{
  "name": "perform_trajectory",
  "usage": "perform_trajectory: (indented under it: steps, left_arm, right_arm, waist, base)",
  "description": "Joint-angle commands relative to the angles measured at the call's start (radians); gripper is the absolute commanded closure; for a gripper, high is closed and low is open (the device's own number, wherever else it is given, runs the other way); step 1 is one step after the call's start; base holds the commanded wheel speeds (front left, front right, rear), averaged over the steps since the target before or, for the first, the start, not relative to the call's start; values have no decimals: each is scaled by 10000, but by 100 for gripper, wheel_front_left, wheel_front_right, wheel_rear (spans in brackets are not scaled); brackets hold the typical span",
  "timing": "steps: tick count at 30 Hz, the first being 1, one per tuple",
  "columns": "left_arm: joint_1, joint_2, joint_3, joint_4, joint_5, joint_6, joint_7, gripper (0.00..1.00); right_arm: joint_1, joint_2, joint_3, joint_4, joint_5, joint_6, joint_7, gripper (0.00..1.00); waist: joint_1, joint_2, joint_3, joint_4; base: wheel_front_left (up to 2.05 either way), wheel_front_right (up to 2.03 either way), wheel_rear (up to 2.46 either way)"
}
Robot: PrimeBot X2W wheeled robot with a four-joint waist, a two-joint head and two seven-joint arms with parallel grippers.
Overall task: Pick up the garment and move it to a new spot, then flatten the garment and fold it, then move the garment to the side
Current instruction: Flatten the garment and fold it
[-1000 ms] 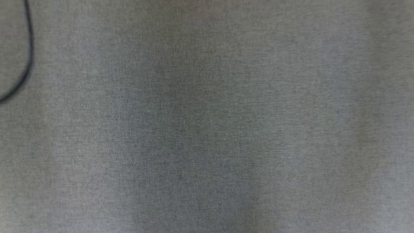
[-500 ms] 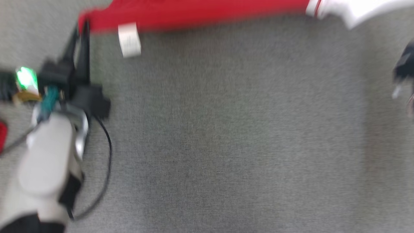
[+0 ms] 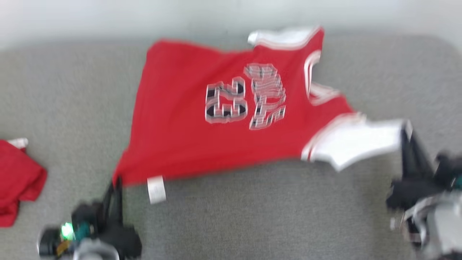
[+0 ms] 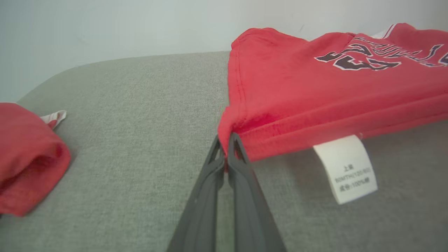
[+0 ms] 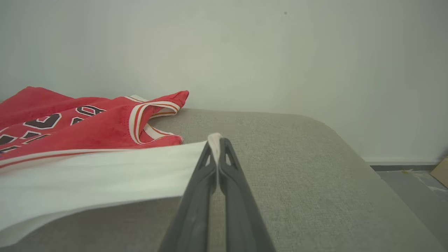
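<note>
The garment (image 3: 187, 119) is a red jersey with white sleeves and a black-and-white number print, spread across the grey surface. My left gripper (image 3: 116, 182) is shut on its red hem corner, seen close up in the left wrist view as the gripper (image 4: 227, 145) pinching the garment (image 4: 290, 91) beside a white label (image 4: 346, 168). My right gripper (image 3: 406, 131) is shut on the end of the white sleeve; the right wrist view shows that gripper (image 5: 217, 140) pinching the white cloth (image 5: 87, 175), which is pulled taut.
A second red cloth (image 3: 16, 177) lies bunched at the left, also seen in the left wrist view (image 4: 24, 157). The grey padded surface (image 3: 252, 216) ends at a pale wall (image 5: 245, 52) behind; its right edge drops to the floor (image 5: 413, 178).
The head camera has swung up from bare grey surface to take in the whole garment and both grippers. Both grippers stay shut on the cloth.
</note>
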Motion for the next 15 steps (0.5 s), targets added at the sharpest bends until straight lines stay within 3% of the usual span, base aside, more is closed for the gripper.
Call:
perform_trajectory:
  steps: [1,6,15]
  left_arm:
    - [585,-44,219,39,45,4,-28,100]
    - [1869,-498,695,-106,128,-109,-29,100]
    - [3295,-876,1232,-306,368,-389,-30,100]
  right_arm:
    - [615,72,-60,123,-111,-39,-6,100]
    - [2274,457,-357,304,-183,-39,-8,100]
    - [4083,1208,-1813,81,-77,-42,-10,100]
  waist:
    - [5,3,-1253,-165]
    - [5,3,-1954,-193]
    - [5,3,-2338,-279]
  base:
    - [0,0,0]
    - [0,0,0]
    - [0,0,0]
